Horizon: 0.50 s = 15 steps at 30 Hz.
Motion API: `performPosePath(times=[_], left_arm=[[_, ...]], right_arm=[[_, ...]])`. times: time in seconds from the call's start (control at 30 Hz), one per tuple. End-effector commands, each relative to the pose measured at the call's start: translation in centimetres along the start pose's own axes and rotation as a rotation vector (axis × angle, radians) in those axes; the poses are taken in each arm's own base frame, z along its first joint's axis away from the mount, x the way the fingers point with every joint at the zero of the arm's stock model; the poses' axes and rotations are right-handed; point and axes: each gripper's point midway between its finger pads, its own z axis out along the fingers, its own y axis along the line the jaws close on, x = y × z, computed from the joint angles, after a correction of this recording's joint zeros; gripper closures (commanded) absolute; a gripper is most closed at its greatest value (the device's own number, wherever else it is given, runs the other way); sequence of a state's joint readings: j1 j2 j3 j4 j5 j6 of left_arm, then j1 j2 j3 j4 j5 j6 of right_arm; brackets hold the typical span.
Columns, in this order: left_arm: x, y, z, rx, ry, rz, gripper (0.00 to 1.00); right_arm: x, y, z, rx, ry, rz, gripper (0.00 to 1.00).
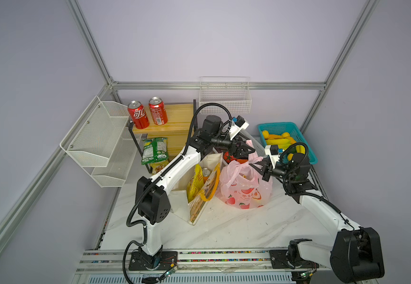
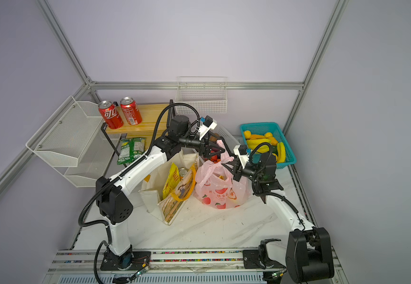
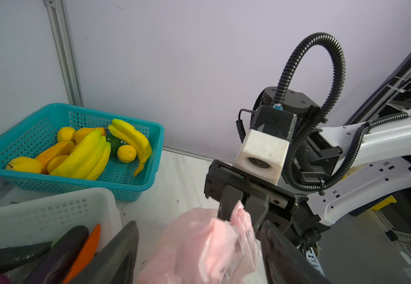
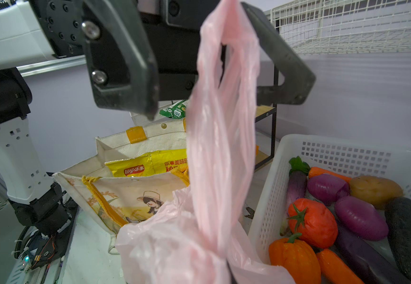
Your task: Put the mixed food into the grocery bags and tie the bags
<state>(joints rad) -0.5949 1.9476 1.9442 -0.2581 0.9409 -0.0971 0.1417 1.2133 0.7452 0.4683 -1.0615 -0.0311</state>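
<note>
Top view — crisp packet (image 1: 194,182) and can (image 1: 206,171) were stowed in the tote (image 1: 199,209); the pink bag (image 1: 245,190), on the desk (image 1: 236,228), was pinched by the right jaws, left jaws spread wide — handles not yet tied.

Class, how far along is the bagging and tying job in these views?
Done: yellow crisp packet and orange soda can sit in the tote; orange fruit shows inside the pink bag. In hand: right gripper pinches one handle; left gripper, jaws open, straddles the other handle. Left: neither bag is tied.
</note>
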Motion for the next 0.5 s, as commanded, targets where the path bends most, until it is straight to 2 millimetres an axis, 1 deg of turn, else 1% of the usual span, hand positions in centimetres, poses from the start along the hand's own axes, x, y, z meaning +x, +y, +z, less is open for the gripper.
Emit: performPosePath(times=[0.0, 0.03, 0.13, 0.23, 0.3, 0.37, 0.4, 0.47], left_arm=[[-6.0, -3.2, -0.9, 0.069, -0.11, 0.061, 0.3], [-6.0, -3.2, -0.8, 0.071, -0.113, 0.065, 0.35], [-6.0, -3.2, -0.6, 0.079, -0.114, 0.07, 0.53], [-5.7, -3.1, -0.6, 0.071, -0.11, 0.062, 0.78], [-5.0, -2.9, -0.6, 0.061, -0.104, 0.056, 0.91], [-4.5, -2.7, -0.9, 0.038, -0.114, 0.068, 0.98], [-4.4, -2.6, -1.1, 0.024, -0.122, 0.071, 1.0], [-4.1, -2.2, -1.3, 0.004, -0.132, 0.07, 1.0]], right_arm=[[-0.2, 0.5, 0.0, -0.007, -0.011, -0.019, 0.97], [-0.2, 0.5, 0.0, -0.006, -0.01, -0.019, 0.97], [-0.1, 0.4, 0.0, 0.005, -0.01, -0.018, 0.97], [-0.2, 0.0, 0.0, 0.03, -0.013, -0.009, 0.96], [-0.3, -0.4, -0.1, 0.053, -0.014, 0.007, 0.93], [-0.1, -0.6, -0.2, 0.071, -0.01, 0.016, 0.9], [0.0, -0.7, -0.2, 0.079, -0.009, 0.018, 0.9], [-0.1, -1.0, -0.4, 0.103, -0.012, 0.017, 0.89]])
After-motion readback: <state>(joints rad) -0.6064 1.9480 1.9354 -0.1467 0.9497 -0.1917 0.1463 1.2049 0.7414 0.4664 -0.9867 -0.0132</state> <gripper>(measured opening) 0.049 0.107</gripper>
